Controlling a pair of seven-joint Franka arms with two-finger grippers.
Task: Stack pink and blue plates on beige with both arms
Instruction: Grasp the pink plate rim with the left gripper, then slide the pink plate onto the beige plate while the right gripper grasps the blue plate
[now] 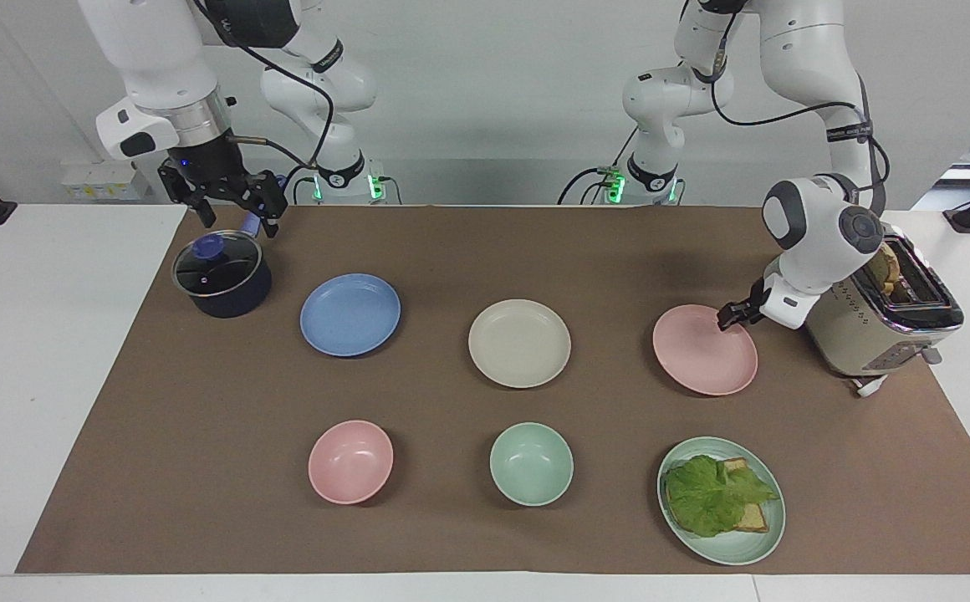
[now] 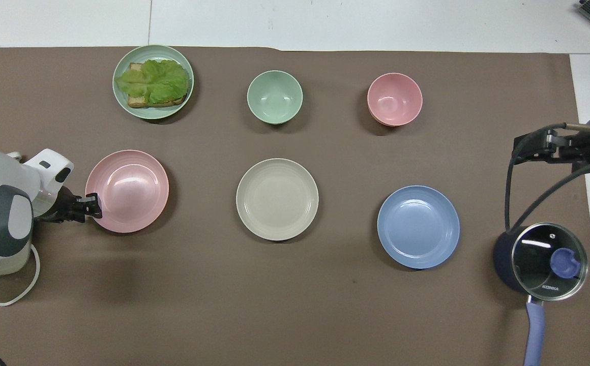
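The left end effector (image 1: pixel 728 317) is closing on the pink plate (image 1: pixel 705 349) rim at frame right, tight beside the toaster (image 1: pixel 878 322). The right end effector (image 1: pixel 226 196) hangs spread over the pot (image 1: pixel 221 273), upper left.

A robotics lab staged as a kitchen. Two white arms (image 1: pixel 819 234) stand bolted at a white worktop (image 1: pixel 50 351) before a bare wall, trailing cables. A brown mat (image 1: pixel 451 502) carries tidy rows of crockery, a toaster (image 1: pixel 878 326) and a pot (image 1: pixel 222 276).

Three plates in a row, with a gripper at each end.
The end plate (image 1: pixel 707 355) is met at its rim by the left gripper (image 1: pixel 727 318), with the toaster (image 1: pixel 870 334) just beside it. The middle plate (image 1: pixel 519 343) and third plate (image 1: pixel 349 314) are ranged toward the lidded pot (image 1: pixel 222 276), by which the right gripper (image 1: pixel 232 211) is hung.
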